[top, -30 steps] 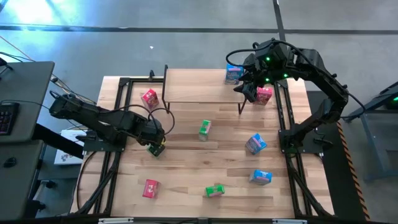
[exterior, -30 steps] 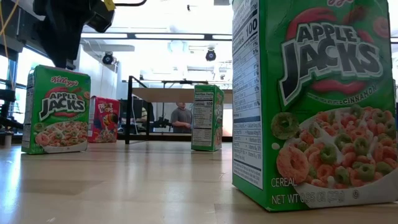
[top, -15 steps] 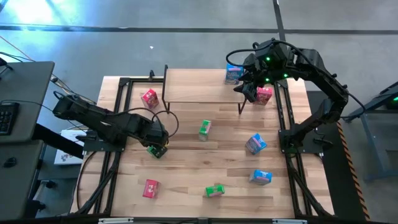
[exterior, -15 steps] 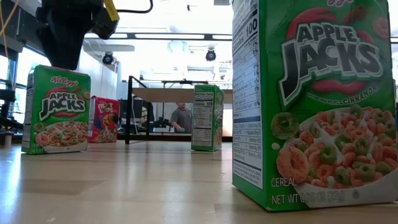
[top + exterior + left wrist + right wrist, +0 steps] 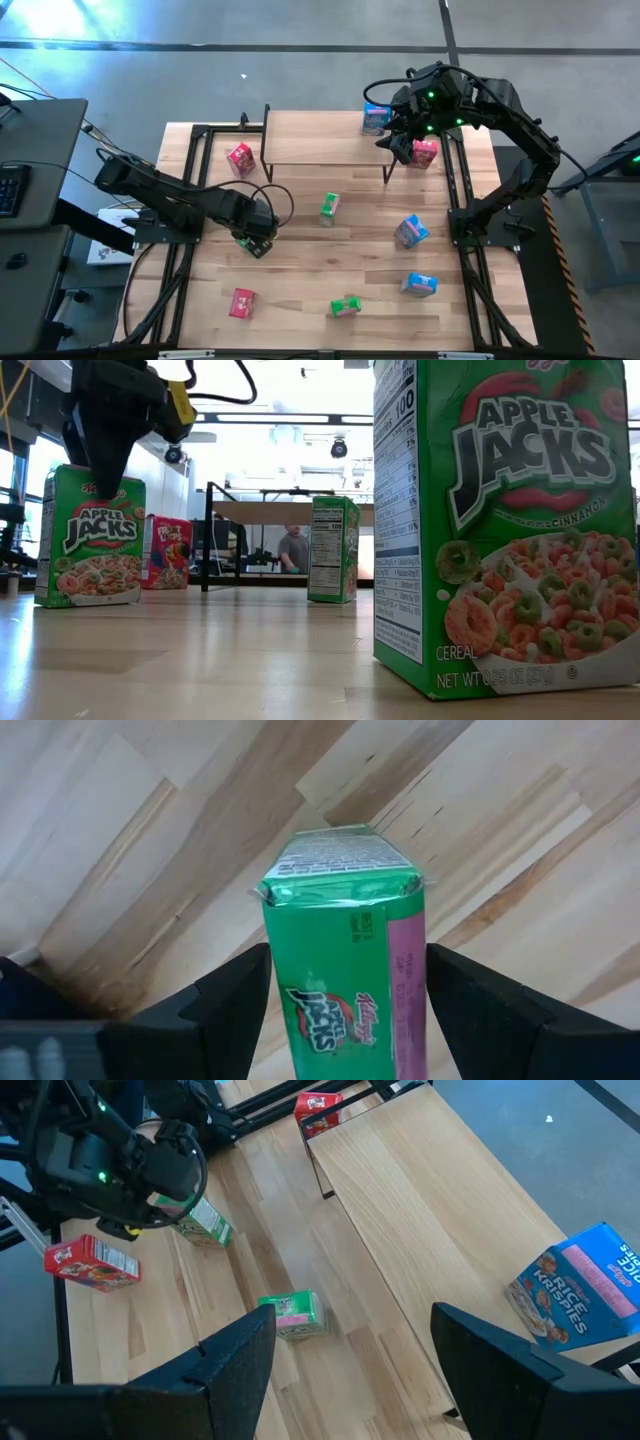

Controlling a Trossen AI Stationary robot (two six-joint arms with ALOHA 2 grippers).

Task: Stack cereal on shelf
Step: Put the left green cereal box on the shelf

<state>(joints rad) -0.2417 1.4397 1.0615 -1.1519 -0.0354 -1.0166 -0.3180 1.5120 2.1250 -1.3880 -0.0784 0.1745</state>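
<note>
**Q:** What step does the figure show, and where are the task's things?

**A:** The left gripper [image 5: 345, 1010] hangs over an upright green printed cardboard cereal box [image 5: 345, 955] near the left edge of the large wooden table [image 5: 300, 255]. Its fingers [image 5: 225, 1005] stand wide apart on either side of the box and grip nothing yet. The low shelf with a light wooden top board and thin black legs [image 5: 325, 140] stands along the table's far edge. One blue printed cereal box [image 5: 376, 120] is on its right end. The other boxes are on the table: red-pink ones beside the shelf's two ends and near the front left corner, the rest scattered mid-table and to the right.

**Q:** And the right arm?

**A:** The right gripper [image 5: 400, 135] waits above the shelf's right end, fingers spread, empty.

**Q:** How should the grasp be made well?

**A:** Probably by centring the box between the two pads and lowering until they cover its upper half. Both faces should be closed on squarely. A one-sided touch could tip the light box or twist it.
</note>
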